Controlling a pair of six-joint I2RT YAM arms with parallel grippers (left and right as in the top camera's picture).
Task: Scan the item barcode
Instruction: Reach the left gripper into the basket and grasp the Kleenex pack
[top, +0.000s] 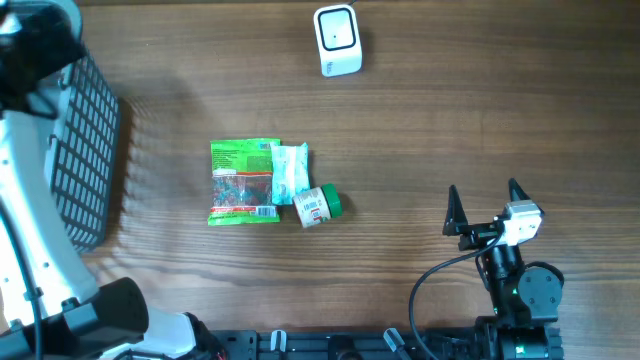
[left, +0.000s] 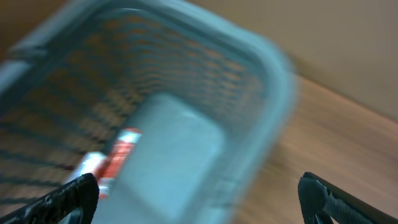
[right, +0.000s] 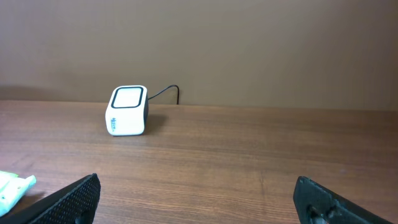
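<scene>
The white barcode scanner (top: 337, 40) stands at the far edge of the table, and the right wrist view shows it as a white box (right: 127, 110) with a cable behind. Three items lie mid-table: a green packet (top: 243, 181), a white packet (top: 289, 172) and a small green-capped bottle (top: 319, 206). My left gripper (left: 199, 193) is open and empty above a grey basket (left: 267, 81). A red and white item (left: 115, 158) lies inside the basket, blurred. My right gripper (top: 483, 195) is open at the near right, with nothing between its fingers.
The grey mesh basket (top: 85, 150) sits at the table's left edge under the left arm. A corner of the white packet (right: 13, 188) shows at the left of the right wrist view. Bare wood lies between the right gripper (right: 199, 193) and the scanner.
</scene>
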